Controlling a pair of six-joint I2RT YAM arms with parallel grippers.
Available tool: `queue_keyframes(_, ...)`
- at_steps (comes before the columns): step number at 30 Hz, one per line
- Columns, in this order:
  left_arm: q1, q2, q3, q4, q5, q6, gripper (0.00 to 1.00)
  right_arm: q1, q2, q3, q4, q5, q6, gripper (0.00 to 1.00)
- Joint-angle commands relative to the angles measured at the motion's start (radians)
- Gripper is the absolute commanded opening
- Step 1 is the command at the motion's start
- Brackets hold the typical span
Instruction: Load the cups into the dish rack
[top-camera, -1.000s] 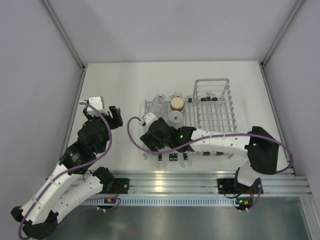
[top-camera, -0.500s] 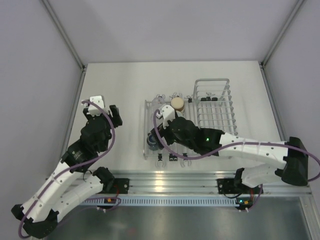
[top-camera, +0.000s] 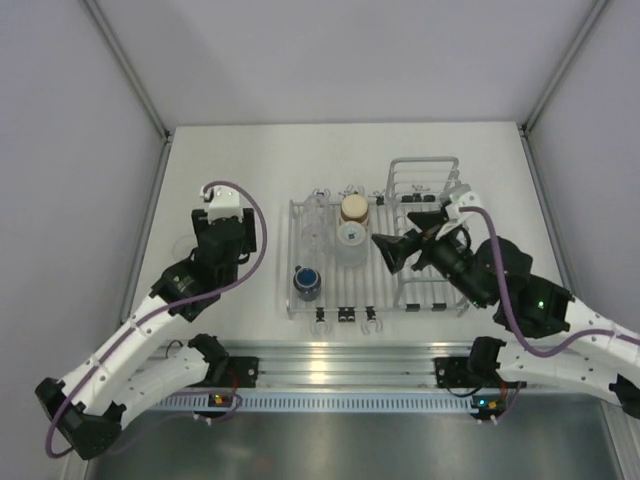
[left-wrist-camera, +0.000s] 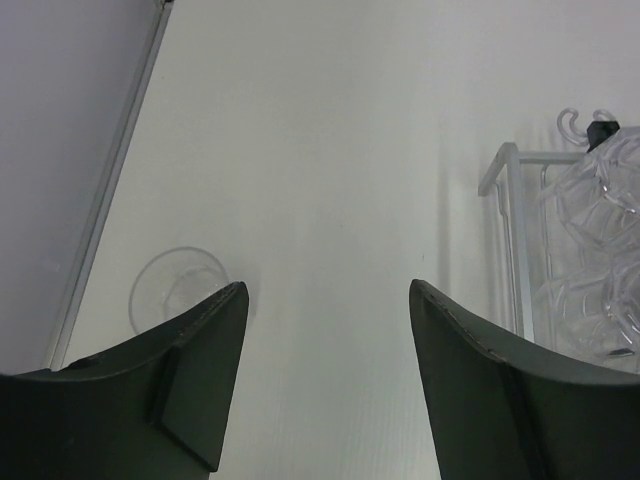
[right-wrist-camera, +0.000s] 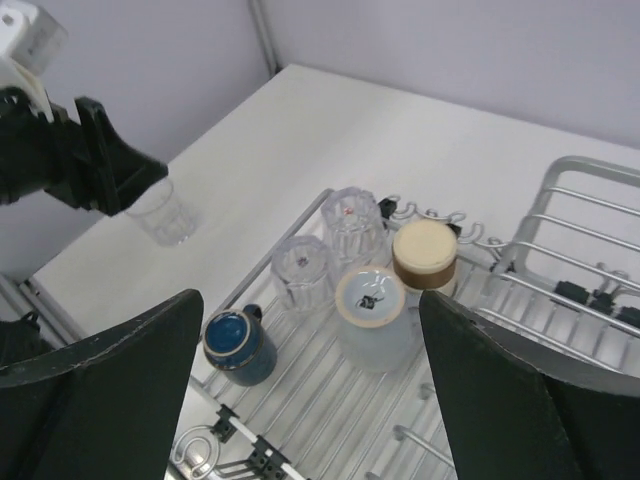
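Cups: the dark blue mug (right-wrist-camera: 238, 345) stands near the near-left corner of the dish rack (right-wrist-camera: 340, 400)'s flat section. The pale blue cup (right-wrist-camera: 372, 318), the tan-and-brown cup (right-wrist-camera: 425, 258) and two clear glasses (right-wrist-camera: 302, 268) stand farther back. A loose clear glass (left-wrist-camera: 178, 290) sits by the table (left-wrist-camera: 330, 150)'s left edge. The right gripper (right-wrist-camera: 310, 296) hovers over the rack, jaws apart and empty. The left gripper (left-wrist-camera: 328, 285) gapes beside the loose glass.

Dish rack (top-camera: 335, 292): bright silver metal wire, glossy. Dark blue mug (right-wrist-camera: 237, 343) shiny, glazed look; pale blue cup (right-wrist-camera: 374, 318) smooth and cloudy; tan-and-brown cup (right-wrist-camera: 424, 256) with a dull sheen; clear cups (right-wrist-camera: 303, 268) faceted and see-through, glass or plastic not distinguishable. Table (left-wrist-camera: 330, 150): matt white, smooth.
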Motion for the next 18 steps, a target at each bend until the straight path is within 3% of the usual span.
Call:
queue_keyframes(1, 0.051, 0.086, 0.032, -0.020, 0.105, 0.013, 0.71, -0.072, -0.051, -0.015, -0.013, 0.009, -0.044, 0.90)
queue_keyframes(4, 0.233, 0.162, 0.036, -0.029, 0.364, -0.005, 0.71, -0.144, -0.073, -0.021, 0.005, -0.053, -0.052, 0.90)
queue_keyframes(5, 0.364, 0.177, 0.033, -0.028, 0.416, -0.010, 0.70, -0.159, -0.080, -0.027, 0.014, -0.090, -0.052, 0.90)
queue_keyframes(8, 0.504, 0.209, 0.023, -0.009, 0.507, -0.027, 0.70, -0.207, -0.094, -0.057, 0.046, -0.141, -0.050, 0.90)
queue_keyframes(18, 0.566, 0.314, 0.026, -0.020, 0.441, -0.031, 0.69, -0.323, -0.120, -0.130, 0.100, -0.250, -0.044, 0.90)
